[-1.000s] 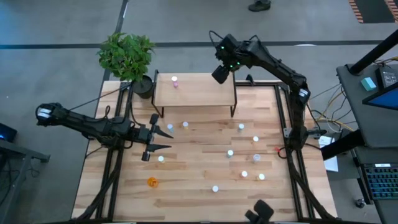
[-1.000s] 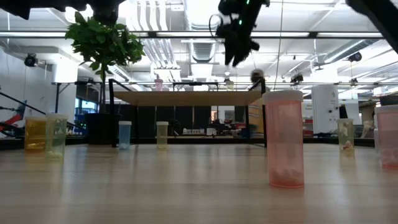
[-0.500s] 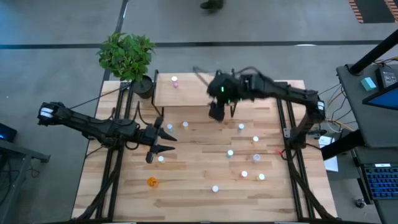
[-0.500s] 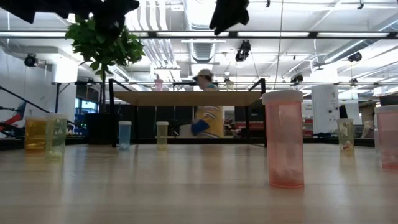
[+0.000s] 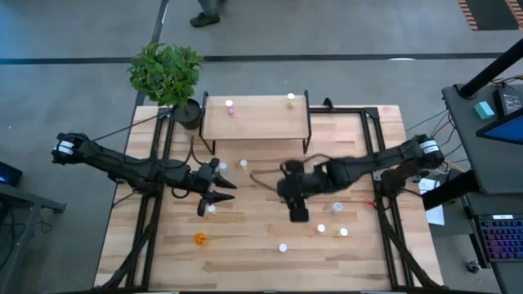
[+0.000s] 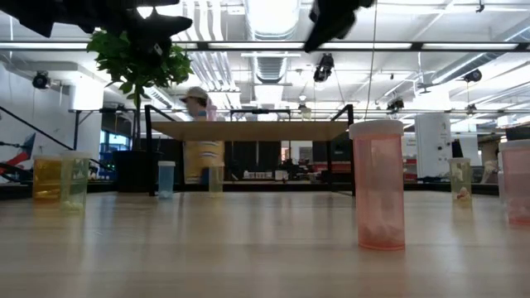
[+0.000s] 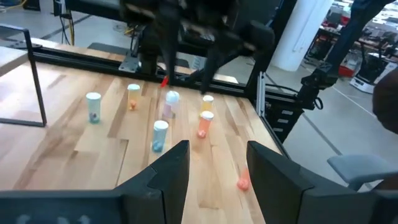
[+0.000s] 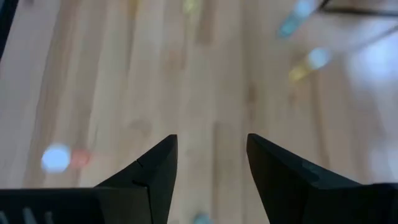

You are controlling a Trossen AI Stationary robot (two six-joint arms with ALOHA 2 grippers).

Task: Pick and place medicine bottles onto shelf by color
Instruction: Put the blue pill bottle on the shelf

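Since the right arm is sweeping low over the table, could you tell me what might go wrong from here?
1. The right tool, open and empty, is among loose medicine bottles; it might tip the pale-capped bottle nearby.
2. The left tool, also open, hovers beside a white-capped bottle and could nudge it.
3. The shelf holds a white-capped pink bottle and a yellowish one; a wrong pick would mix colours.

Two bottles (image 5: 230,105) on shelf (image 5: 257,122)

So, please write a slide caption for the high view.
Two bottles on the shelf; open right gripper over the table, left gripper waiting.
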